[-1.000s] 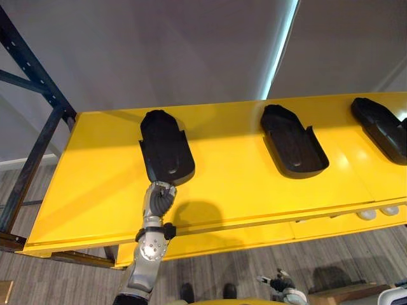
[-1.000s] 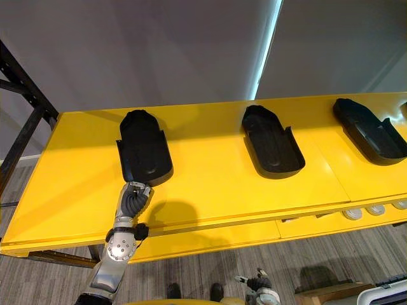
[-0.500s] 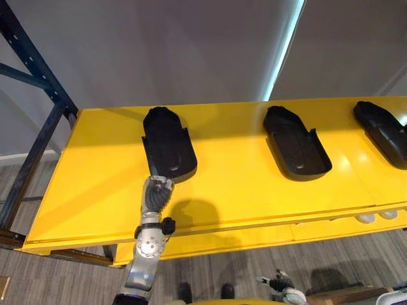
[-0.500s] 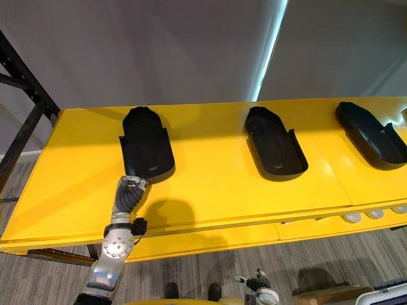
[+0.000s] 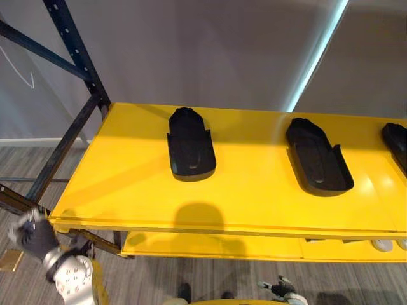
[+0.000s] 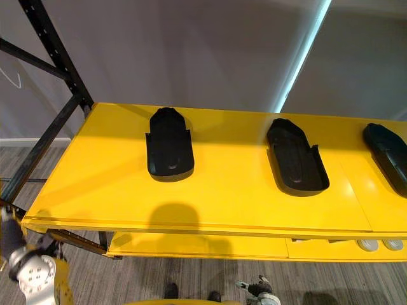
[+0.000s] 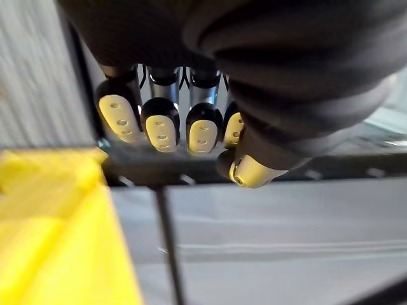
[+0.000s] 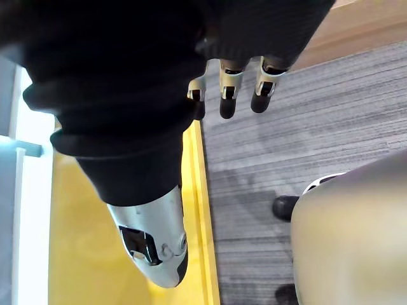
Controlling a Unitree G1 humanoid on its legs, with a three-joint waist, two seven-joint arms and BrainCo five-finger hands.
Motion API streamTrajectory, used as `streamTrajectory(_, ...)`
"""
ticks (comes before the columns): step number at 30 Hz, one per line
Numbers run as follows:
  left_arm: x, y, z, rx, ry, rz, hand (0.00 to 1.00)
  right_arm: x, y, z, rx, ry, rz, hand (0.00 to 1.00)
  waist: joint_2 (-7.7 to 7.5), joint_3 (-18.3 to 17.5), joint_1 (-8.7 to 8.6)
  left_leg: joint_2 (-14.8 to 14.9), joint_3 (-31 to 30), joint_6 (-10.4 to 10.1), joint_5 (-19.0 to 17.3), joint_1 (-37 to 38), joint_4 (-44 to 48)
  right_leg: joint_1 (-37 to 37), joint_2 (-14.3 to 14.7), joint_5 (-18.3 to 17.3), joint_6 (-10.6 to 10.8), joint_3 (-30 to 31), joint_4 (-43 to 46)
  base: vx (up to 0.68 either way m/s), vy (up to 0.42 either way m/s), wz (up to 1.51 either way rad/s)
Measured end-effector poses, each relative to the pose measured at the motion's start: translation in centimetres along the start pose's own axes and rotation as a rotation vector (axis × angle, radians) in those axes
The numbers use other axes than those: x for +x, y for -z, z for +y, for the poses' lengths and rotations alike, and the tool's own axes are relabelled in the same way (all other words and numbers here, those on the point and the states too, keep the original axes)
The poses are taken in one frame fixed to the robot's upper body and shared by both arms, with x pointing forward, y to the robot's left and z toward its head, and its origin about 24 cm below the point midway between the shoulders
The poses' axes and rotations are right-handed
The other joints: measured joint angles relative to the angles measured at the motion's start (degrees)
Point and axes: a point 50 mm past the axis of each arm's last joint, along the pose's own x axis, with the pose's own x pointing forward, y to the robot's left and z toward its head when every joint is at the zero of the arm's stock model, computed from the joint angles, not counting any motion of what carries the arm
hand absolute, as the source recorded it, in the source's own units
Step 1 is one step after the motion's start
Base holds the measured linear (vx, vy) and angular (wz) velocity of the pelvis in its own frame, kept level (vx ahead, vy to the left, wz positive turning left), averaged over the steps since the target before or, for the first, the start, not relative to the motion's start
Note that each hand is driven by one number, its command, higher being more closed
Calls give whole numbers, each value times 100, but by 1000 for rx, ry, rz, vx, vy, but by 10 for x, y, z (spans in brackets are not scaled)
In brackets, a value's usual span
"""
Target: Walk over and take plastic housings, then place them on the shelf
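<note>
Three black plastic housings lie on the yellow shelf [image 5: 121,171]: one at the left [image 5: 189,142], one in the middle [image 5: 318,155], one cut by the right edge [image 5: 397,141]. My left hand [image 5: 35,234] hangs below the shelf's front left corner, apart from the housings. In the left wrist view its fingers [image 7: 162,124] are curled with the thumb close by, holding nothing. My right hand [image 5: 278,290] sits low by the bottom edge, beneath the shelf front; its fingers [image 8: 229,89] hang relaxed over the floor and are empty.
A dark blue rack upright [image 5: 76,44] and its braces stand at the shelf's left end. A lower yellow level [image 5: 210,244] carries small white pieces [image 5: 381,244] at the right. Grey plank floor lies below, a grey wall behind.
My left hand has come away from the left housing and dropped to below the shelf's left corner. The housing stays on the shelf. The camera has swung left.
</note>
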Motion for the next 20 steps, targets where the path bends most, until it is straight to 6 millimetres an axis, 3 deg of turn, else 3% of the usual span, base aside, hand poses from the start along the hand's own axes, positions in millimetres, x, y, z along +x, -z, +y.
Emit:
streamTrajectory(1,-3,20,5,58,9,95,0,0,-1,-1,1,3,-7,0,1,-1,29,5,95,-5,-22,50,0,42,-23,-23,19,-7,19,41,12,0)
streamTrajectory(4,-20,81,18,231,73,375,0,-3,-4,3,10,-4,-30,0,-25,-27,44,-47,122,-4,13,172,0,168,-80,-70,61,-14,19,62,32,3)
streamTrajectory(9,-61,140,13,404,275,655,0,-3,-7,5,22,-8,-37,0,-9,-42,41,-125,163,-5,9,204,0,194,-156,-112,113,4,24,9,13,0)
streamTrajectory(13,-74,152,8,481,377,702,0,-2,-4,0,46,13,-24,0,23,-45,9,-127,163,-4,9,216,0,198,-151,-113,112,14,22,0,0,0)
streamTrajectory(16,-84,160,4,552,457,730,0,-1,-5,-6,48,46,-25,0,132,-50,-100,-122,163,-4,10,225,-1,197,-143,-113,112,27,23,-35,-16,-2)
streamTrajectory(20,-90,163,-8,616,566,719,0,1,-1,-13,40,66,0,0,268,-15,-110,-88,234,-4,9,255,-1,134,-105,-104,98,142,27,-18,-10,-12)
